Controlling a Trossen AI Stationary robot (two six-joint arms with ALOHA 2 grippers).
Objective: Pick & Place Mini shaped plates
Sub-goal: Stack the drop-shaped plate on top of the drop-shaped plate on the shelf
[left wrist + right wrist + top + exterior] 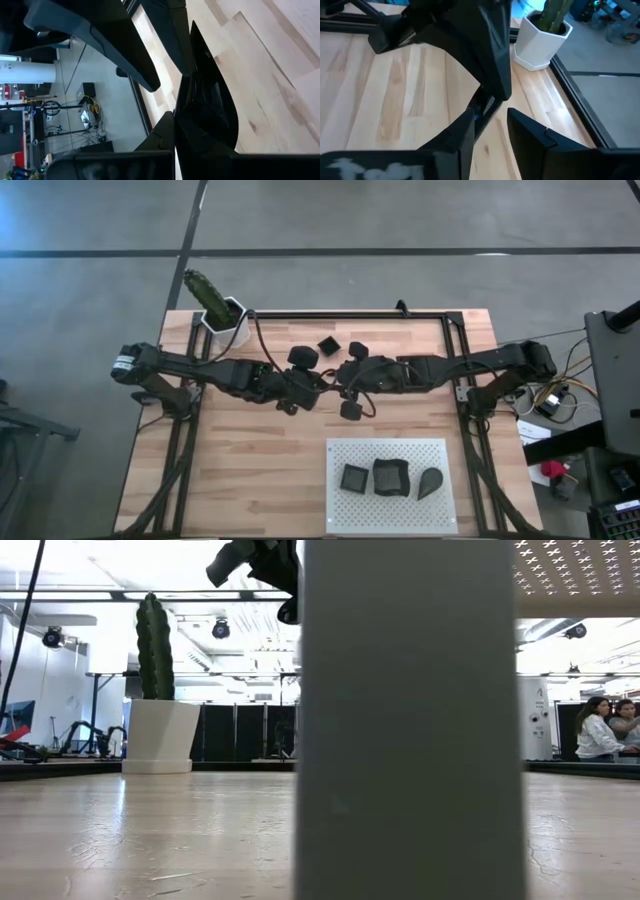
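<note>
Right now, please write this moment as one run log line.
left gripper: shut, mid-table | right gripper: facing it, grip unclear | board: three mini plates | cactus pot: far-left corner

site: probably lab | cues: ceiling lights (221, 629), partitions (240, 732), seated people (598, 730)

The 2 dark six-joint arms reach inward from opposite table sides and meet near the middle, wrists almost touching. The left gripper (318, 390), on the left arm's wrist, has its 2 fingers pressed together. The right gripper (338, 377) faces it, its 2 dark fingers (532, 137) standing apart.
</note>
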